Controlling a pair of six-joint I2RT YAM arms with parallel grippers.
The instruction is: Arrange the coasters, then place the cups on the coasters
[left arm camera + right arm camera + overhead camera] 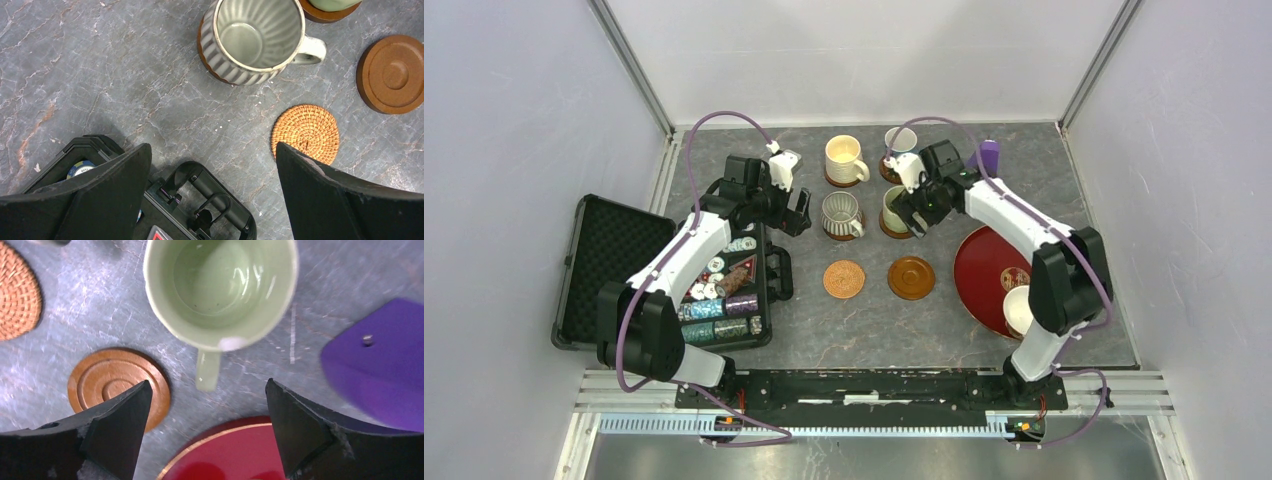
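- Placement check: pale green mug sits upright on its dark coaster, mid-worktop, right column of the grid.
- right pincer is spread wide with nothing between the fingers; the mug handle points back toward the gap.
- left pincer is also spread and empty, hovering over the black case rim by the worktop's left edge.
- Two coasters are bare toward the near edge: brown coaster and woven orange coaster.
- To do this well, lift the right pincer straight up so neither finger clips the handle or drags the mug off centre.
- Avoid swinging toward the purple object.
- Probable next pick: white cup on the red tray by the right edge.
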